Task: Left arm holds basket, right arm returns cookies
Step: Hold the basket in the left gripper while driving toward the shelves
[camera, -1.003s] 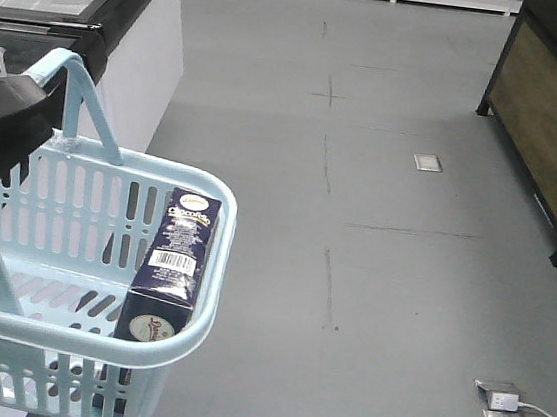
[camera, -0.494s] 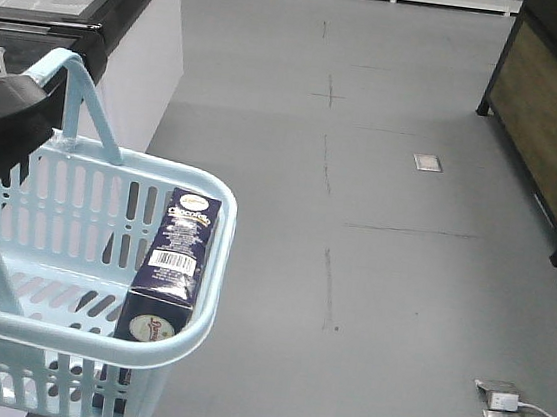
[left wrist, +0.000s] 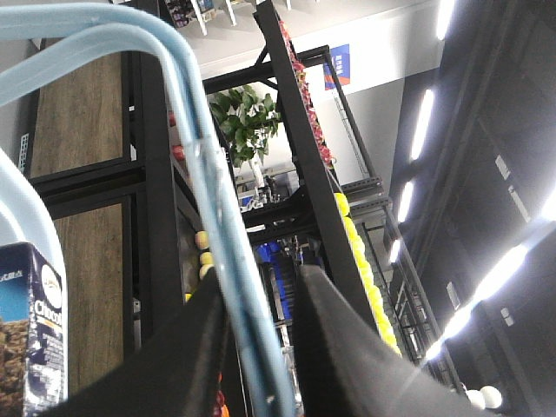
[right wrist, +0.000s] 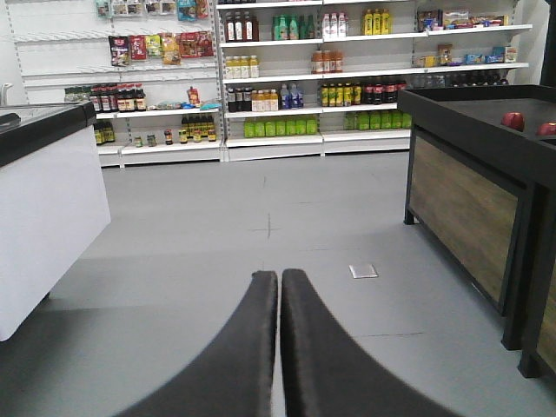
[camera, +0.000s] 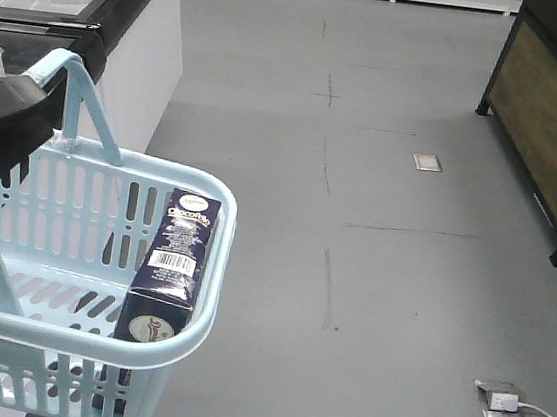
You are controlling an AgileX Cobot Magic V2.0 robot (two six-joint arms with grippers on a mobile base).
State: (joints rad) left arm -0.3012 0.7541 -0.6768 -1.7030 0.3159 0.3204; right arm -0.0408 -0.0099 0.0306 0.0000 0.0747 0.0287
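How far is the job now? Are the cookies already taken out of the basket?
Done: the left gripper is shut on a handle of the basket, which hangs above the floor. In hand: nothing; the right gripper is shut and empty. Left: the cookies stand inside the basket, so grasping them and returning them is all to do.

Right gripper (right wrist: 279,278) fingers pressed together, seemingly empty, over grey floor (right wrist: 261,217), facing stocked shelves (right wrist: 304,78).
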